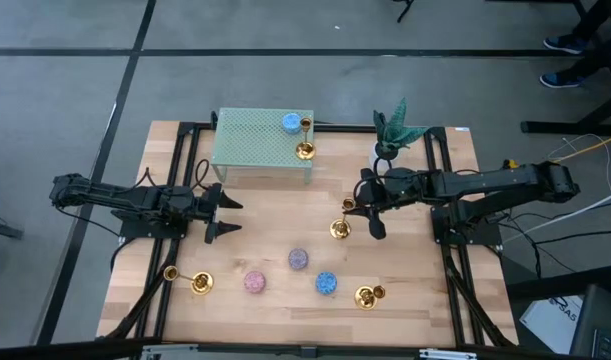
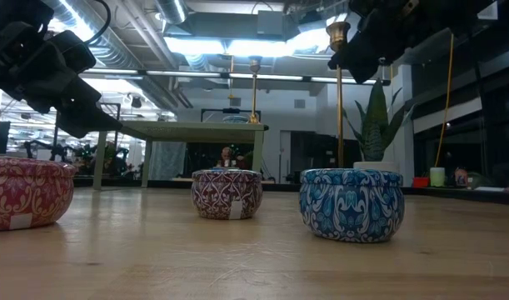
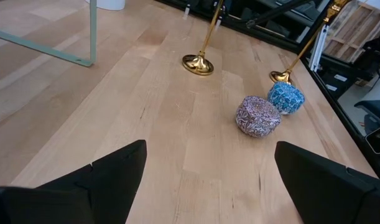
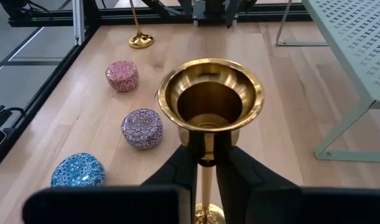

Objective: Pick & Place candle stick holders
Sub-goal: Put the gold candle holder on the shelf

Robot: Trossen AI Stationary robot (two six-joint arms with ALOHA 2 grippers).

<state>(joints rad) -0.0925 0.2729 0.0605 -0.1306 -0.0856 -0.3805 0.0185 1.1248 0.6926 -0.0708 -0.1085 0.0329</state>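
Your right gripper [image 4: 205,163] has its fingers pinched on the thin stem of a shiny brass candle stick holder [image 4: 209,102], just under its flared cup, standing upright at about 3 o'clock of the table's middle. Its round base is mostly hidden behind the fingers in the right wrist view. Your left gripper [image 1: 225,211] hangs wide open and empty at 9 o'clock. Another holder [image 1: 304,150] stands on the green mesh shelf [image 1: 255,145] at 12 o'clock, beside a blue candle [image 1: 290,123].

Shiny gold candle stick holders [image 1: 339,229], perhaps brass
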